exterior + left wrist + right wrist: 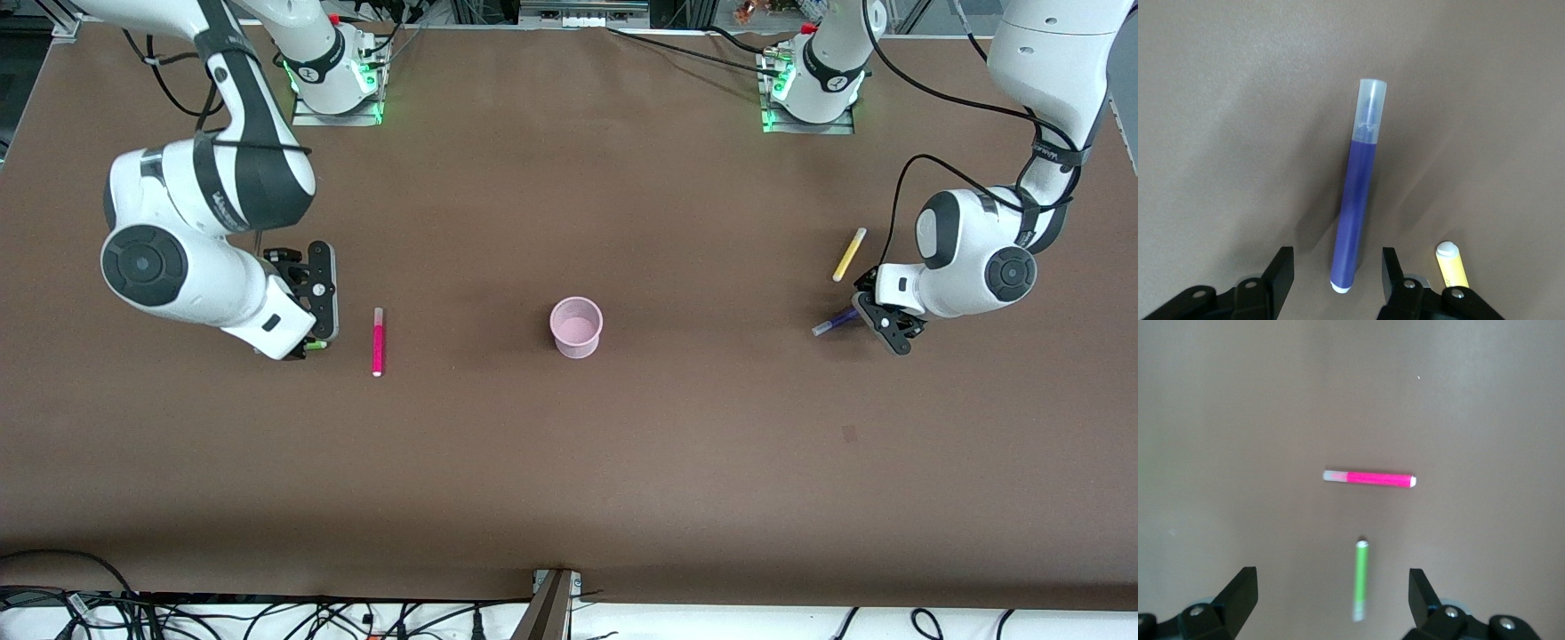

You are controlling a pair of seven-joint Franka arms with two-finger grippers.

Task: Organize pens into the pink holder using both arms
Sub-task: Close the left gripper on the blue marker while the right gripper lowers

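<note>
Near the middle of the brown table (569,498) stands the pink holder (576,327), one small round translucent cup with a slightly flared rim, upright, with no pen showing in it. Four pens lie flat on the table, one of each colour. The magenta pen (378,341) lies toward the right arm's end, with the green pen (1361,580) just beside it, mostly hidden under the right gripper (1331,593) in the front view. That gripper hovers over the green pen with its fingers spread wide and holding nothing. Toward the left arm's end lie the yellow pen (849,254) and, nearer to the front camera, the purple pen (834,323), whose clear pale cap shows in the left wrist view. The left gripper (1337,272) sits low over the purple pen, fingers parted on either side of its barrel and not touching it.
</note>
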